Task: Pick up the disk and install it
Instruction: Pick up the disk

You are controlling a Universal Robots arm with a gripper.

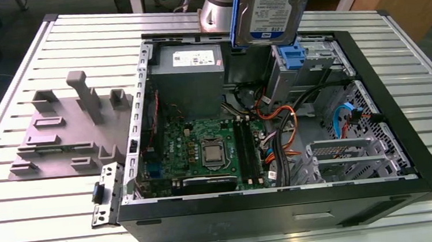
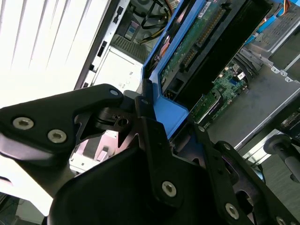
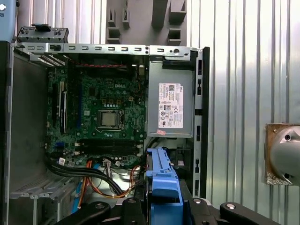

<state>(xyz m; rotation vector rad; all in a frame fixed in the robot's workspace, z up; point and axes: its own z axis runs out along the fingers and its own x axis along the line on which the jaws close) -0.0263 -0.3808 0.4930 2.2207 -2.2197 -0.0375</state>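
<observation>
Pick-up done, install pending: black end effector [image 2: 171, 123] clenched on the blue end tab of the silver-grey, blue-railed rectangular disk [image 1: 273, 6], hanging above the open black computer case [image 1: 285, 211]; seating likely needs rails squared to the grey metal drive cage [image 1: 317, 61].

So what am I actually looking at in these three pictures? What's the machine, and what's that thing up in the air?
It is one robot arm with a gripper, a two-fingered clamp. The exterior view comes from a camera off the arm, looking down on a slatted metal table. On the table lies an open computer case, showing its green motherboard and grey power-supply box. A grey plastic fixture sits at the exterior view's left. The two wrist views come from cameras riding on the arm. The gripper is shut on the blue end tab of the disk, a hard drive, held above the case and not yet installed.
</observation>
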